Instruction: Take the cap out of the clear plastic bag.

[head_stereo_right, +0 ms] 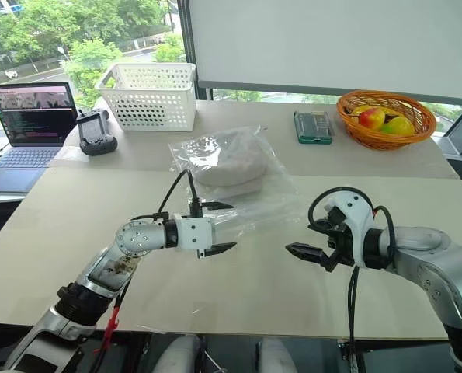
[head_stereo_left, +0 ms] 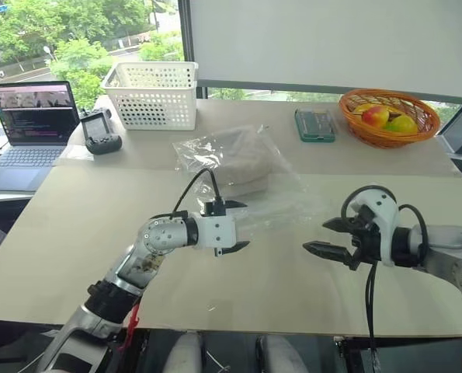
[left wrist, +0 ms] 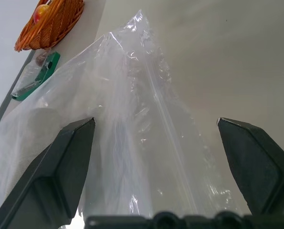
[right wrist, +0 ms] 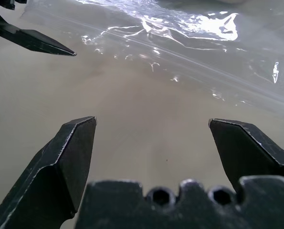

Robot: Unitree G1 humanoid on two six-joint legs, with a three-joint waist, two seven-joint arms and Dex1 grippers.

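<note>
Now cap (head_stereo_right: 229, 159) inside clear plastic bag (head_stereo_right: 273, 198), left pincer (head_stereo_right: 217, 228) and right pincer (head_stereo_right: 312, 243) both spread apart, empty

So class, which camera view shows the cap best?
The right eye view: the cap lies whole inside the bag, crown and brim visible. The left eye view shows it much the same. The left wrist view gives a pale blur through plastic; the right wrist view shows mainly bare tabletop and the bag's glossy edge.

On the far side of the table (head_stereo_left: 75, 256) stand a laptop (head_stereo_left: 30, 128), a controller (head_stereo_left: 100, 132), a white basket (head_stereo_left: 153, 95), a green case (head_stereo_left: 314, 124) and a fruit basket (head_stereo_left: 389, 116).
</note>
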